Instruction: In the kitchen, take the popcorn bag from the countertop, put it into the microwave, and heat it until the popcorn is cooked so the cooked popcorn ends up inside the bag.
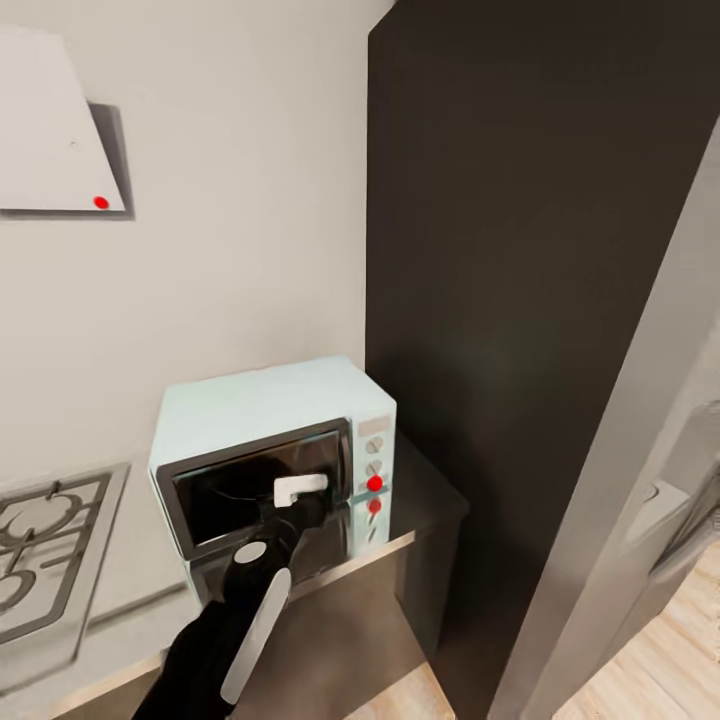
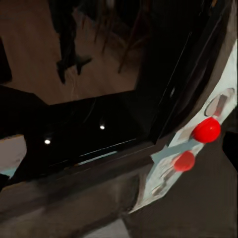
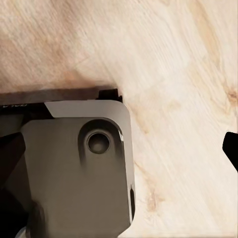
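The pale-blue microwave (image 1: 265, 425) stands on the dark glossy countertop (image 1: 420, 505) beside a tall dark-sided fridge. Its dark glass door (image 1: 250, 490) looks closed, and its side panel carries two dials and a red dot (image 1: 375, 483). My left gripper (image 1: 300, 490) is right at the door glass, open, with one white finger (image 1: 300, 487) across the pane. In the left wrist view the glass (image 2: 99, 124) is very close and the red dot (image 2: 207, 130) mirrors in the countertop. My right gripper (image 3: 121, 148) hangs open over the wood floor, both fingertips (image 3: 231, 148) showing. The popcorn bag and popcorn are out of view.
A steel gas hob (image 1: 40, 560) lies left of the microwave. A tall dark-sided fridge (image 1: 520, 250) rises to its right, and a pale hood (image 1: 50, 130) hangs on the wall. Grey robot base (image 3: 74, 173) sits over plank floor (image 3: 173, 74).
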Controlling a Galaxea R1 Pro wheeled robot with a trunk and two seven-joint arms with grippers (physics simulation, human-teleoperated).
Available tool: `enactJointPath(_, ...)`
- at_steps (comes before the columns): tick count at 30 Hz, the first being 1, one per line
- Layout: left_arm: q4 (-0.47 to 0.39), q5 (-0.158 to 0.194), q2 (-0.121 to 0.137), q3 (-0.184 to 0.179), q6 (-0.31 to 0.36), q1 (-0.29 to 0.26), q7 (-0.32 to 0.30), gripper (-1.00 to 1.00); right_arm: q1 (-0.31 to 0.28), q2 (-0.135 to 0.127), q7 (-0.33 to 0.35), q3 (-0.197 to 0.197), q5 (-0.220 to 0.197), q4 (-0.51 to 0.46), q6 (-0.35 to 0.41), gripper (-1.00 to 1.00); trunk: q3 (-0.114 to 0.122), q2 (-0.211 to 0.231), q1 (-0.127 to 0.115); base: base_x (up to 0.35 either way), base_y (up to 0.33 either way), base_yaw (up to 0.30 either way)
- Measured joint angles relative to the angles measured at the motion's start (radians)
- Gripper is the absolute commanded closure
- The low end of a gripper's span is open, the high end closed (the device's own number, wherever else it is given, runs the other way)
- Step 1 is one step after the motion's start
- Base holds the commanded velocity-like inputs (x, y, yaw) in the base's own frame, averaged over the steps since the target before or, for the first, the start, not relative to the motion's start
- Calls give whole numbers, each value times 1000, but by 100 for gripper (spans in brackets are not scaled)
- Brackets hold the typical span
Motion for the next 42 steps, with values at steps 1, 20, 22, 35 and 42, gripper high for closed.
enactJointPath(1, 0, 0, 0, 0, 0, 0, 0, -100, 0, 0, 0, 0, 0, 0, 0, -100, 0, 0, 0, -345, 0, 0)
enactJointPath(20, 199, 352, -1, -257, 25, 12, -8, -100, 8, -15, -3, 3, 4, -2, 0, -100, 0, 0, 0, -346, 0, 0)
enactJointPath(22, 368, 432, 6, -259, 22, 13, -12, -100, 8, -16, -16, 3, 5, -2, 0, -100, 0, 0, 0, -346, 0, 0)
enactJointPath(35, 1353, 690, 11, -255, -220, 8, -148, -100, 8, -13, -41, 7, 34, -10, -39, -100, 0, 0, -1, -197, -13, 0)
enactJointPath(42, 1400, 672, 20, -257, -425, 122, -299, -100, 8, -12, -40, 5, 92, -5, -77, -100, 0, 0, -1, -1, 0, 0)
